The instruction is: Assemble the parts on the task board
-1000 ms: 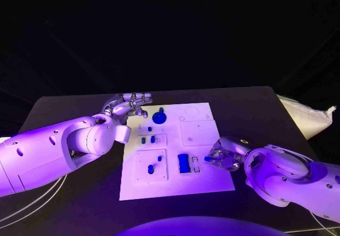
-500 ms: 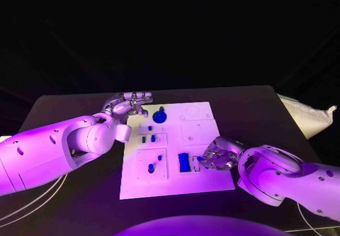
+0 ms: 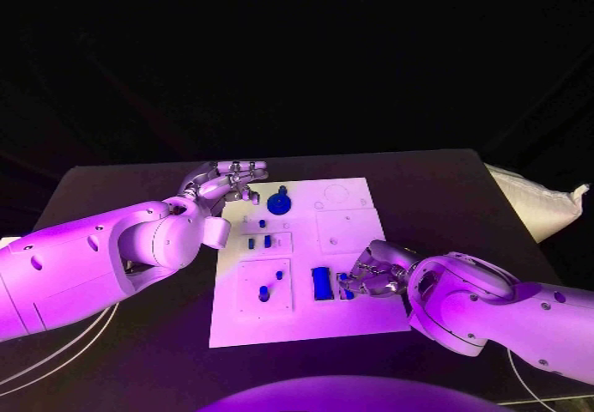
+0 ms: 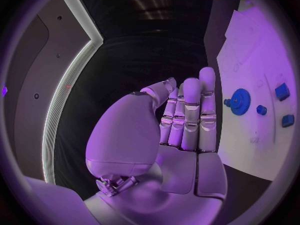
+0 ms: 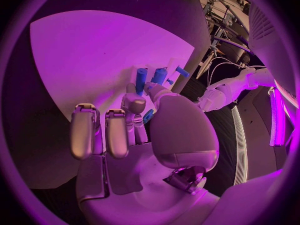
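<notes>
Left hand (image 4: 181,130): fingers straight and held close together, thumb alongside them, nothing in its hold.
Task board (image 4: 256,75): white plate beside the hand, lying on the dark surface (image 4: 144,60).
Blue gear (image 4: 240,101): on the board, just beyond the fingertips.
Small blue parts (image 4: 282,91): three near the gear, further along the board.

White rectangular task board (image 3: 353,322), flat at frame centre on the black table. Blue toothed gear-shaped part (image 3: 280,204) at its upper left; two small blue block parts (image 3: 257,244) below it; blue pegs (image 3: 263,293) in the lower-left panel; tall blue rectangular part (image 3: 321,283) standing at lower centre.
</notes>
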Available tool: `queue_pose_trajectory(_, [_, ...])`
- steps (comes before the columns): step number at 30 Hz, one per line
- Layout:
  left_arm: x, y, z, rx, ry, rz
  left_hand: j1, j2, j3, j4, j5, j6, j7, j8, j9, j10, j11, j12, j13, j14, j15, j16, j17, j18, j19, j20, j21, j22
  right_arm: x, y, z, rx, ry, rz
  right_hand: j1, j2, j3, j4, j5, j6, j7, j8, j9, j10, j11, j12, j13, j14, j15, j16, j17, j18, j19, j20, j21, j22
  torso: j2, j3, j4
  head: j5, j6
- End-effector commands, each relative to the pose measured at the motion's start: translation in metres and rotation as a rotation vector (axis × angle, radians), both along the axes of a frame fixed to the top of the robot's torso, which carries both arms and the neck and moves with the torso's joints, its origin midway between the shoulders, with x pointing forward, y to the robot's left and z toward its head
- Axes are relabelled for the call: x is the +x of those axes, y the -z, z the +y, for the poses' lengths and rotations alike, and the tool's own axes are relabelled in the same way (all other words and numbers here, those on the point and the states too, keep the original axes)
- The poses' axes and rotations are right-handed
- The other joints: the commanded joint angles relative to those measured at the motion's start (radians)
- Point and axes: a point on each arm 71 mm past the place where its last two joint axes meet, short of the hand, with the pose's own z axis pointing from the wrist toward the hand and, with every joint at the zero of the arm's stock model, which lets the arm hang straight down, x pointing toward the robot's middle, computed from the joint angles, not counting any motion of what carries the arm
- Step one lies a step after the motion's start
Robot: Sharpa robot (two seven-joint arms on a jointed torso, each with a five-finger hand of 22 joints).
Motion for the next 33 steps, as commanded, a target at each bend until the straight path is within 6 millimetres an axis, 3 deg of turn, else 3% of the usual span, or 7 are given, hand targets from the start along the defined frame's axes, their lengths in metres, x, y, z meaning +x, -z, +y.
queue_pose_trajectory(1, [-0.0009, -0.0012, -0.0029, -0.009, 0.021, -0.006, 0.005, 0.004, -0.004, -0.003, 0.004, -0.005, 0.000, 0.003, 0.001, -0.007, 0.003, 0.003, -0.001, -0.007, 0.001, -0.001, -0.001, 0.019, -0.006, 0.001, -0.006, -0.001, -0.0007, 0.0020, 0.0019, -0.024, -0.014, 0.013, -0.009, -0.004, -0.008, 0.000, 0.005, 0.004, 0.000, -0.006, -0.002, 0.007, -0.003, 0.005, 0.001, 0.062, -0.005, 0.003, 0.015, -0.017, 0.001, -0.004, 0.005, 0.001, 0.000, 0.0003, -0.0003, 0.001, 0.000])
queue_pose_trajectory(4, [-0.0009, -0.0012, -0.0029, -0.009, 0.021, -0.006, 0.005, 0.004, -0.004, -0.003, 0.004, -0.005, 0.000, 0.003, 0.001, -0.007, 0.003, 0.003, -0.001, -0.007, 0.001, -0.001, -0.001, 0.019, -0.006, 0.001, -0.006, -0.001, -0.0005, 0.0024, 0.0024, -0.031, -0.021, 0.013, -0.013, -0.004, -0.019, 0.004, 0.005, 0.006, -0.001, -0.005, -0.001, 0.009, -0.004, 0.009, 0.004, 0.062, -0.006, 0.003, 0.016, -0.017, 0.001, -0.005, 0.005, 0.001, 0.000, 0.0005, -0.0006, 0.002, -0.001])
queue_pose_trajectory(7, [-0.0009, -0.0011, -0.0029, -0.009, 0.021, -0.006, 0.005, 0.004, -0.004, -0.003, 0.004, -0.005, 0.000, 0.003, 0.001, -0.007, 0.003, 0.003, -0.001, -0.007, 0.001, -0.001, -0.001, 0.019, -0.006, 0.001, -0.006, -0.001, -0.0003, 0.0026, 0.0028, -0.037, -0.027, 0.012, -0.039, -0.025, -0.065, 0.020, -0.003, 0.009, -0.002, -0.004, 0.002, 0.011, -0.004, 0.011, 0.009, 0.062, -0.006, 0.003, 0.017, -0.017, 0.001, -0.005, 0.005, 0.001, 0.000, 0.0008, -0.0014, 0.003, -0.001])
queue_pose_trajectory(12, [-0.0009, -0.0011, -0.0030, -0.009, 0.022, -0.005, 0.005, 0.004, -0.004, -0.003, 0.004, -0.005, 0.000, 0.003, 0.001, -0.007, 0.003, 0.003, -0.001, -0.007, 0.001, -0.001, -0.001, 0.019, -0.006, 0.001, -0.006, -0.001, 0.0003, 0.0022, 0.0031, -0.046, -0.034, -0.002, -0.057, -0.034, -0.131, 0.044, -0.102, 0.011, -0.002, -0.005, 0.004, 0.013, -0.004, 0.010, 0.015, 0.062, -0.006, 0.003, 0.016, -0.017, 0.001, -0.006, 0.004, 0.001, -0.001, 0.0010, -0.0016, 0.003, -0.001])
queue_pose_trajectory(16, [-0.0008, -0.0010, -0.0031, -0.009, 0.022, -0.005, 0.005, 0.004, -0.004, -0.003, 0.004, -0.005, 0.000, 0.003, 0.001, -0.007, 0.003, 0.003, -0.001, -0.007, 0.001, -0.001, -0.001, 0.019, -0.006, 0.001, -0.006, -0.001, 0.0002, 0.0019, 0.0043, -0.049, -0.042, -0.007, -0.051, -0.031, -0.169, 0.056, -0.150, 0.010, -0.003, -0.006, 0.006, 0.012, -0.004, 0.007, 0.017, 0.062, -0.006, 0.002, 0.016, -0.017, 0.001, -0.006, 0.004, 0.001, -0.001, 0.0005, -0.0009, 0.003, -0.001])
queue_pose_trajectory(23, [-0.0007, -0.0008, -0.0030, -0.008, 0.023, -0.003, 0.005, 0.004, -0.005, -0.004, 0.004, -0.006, 0.000, 0.004, 0.001, -0.009, 0.003, 0.004, -0.001, -0.008, 0.001, 0.000, -0.002, 0.019, -0.006, 0.001, -0.006, -0.001, -0.0008, 0.0009, 0.0065, -0.046, -0.053, -0.011, -0.054, -0.013, -0.213, 0.083, -0.161, 0.014, -0.005, -0.005, 0.008, 0.016, -0.005, 0.012, 0.026, 0.063, -0.007, 0.004, 0.020, -0.017, 0.001, -0.006, 0.004, 0.002, -0.001, 0.0005, -0.0015, 0.003, -0.001])
queue_pose_trajectory(33, [-0.0006, -0.0006, -0.0027, -0.008, 0.023, -0.002, 0.005, 0.004, -0.005, -0.004, 0.004, -0.006, 0.000, 0.004, 0.001, -0.009, 0.003, 0.004, -0.001, -0.008, 0.001, 0.000, -0.002, 0.019, -0.006, 0.001, -0.006, -0.001, -0.0039, -0.0036, 0.0067, -0.037, -0.060, -0.036, -0.073, 0.006, -0.249, 0.093, -0.152, 0.016, -0.006, -0.004, 0.010, 0.019, -0.006, 0.012, 0.031, 0.063, -0.008, 0.004, 0.021, -0.017, 0.002, -0.007, 0.004, 0.003, -0.001, 0.0012, -0.0010, 0.003, -0.001])
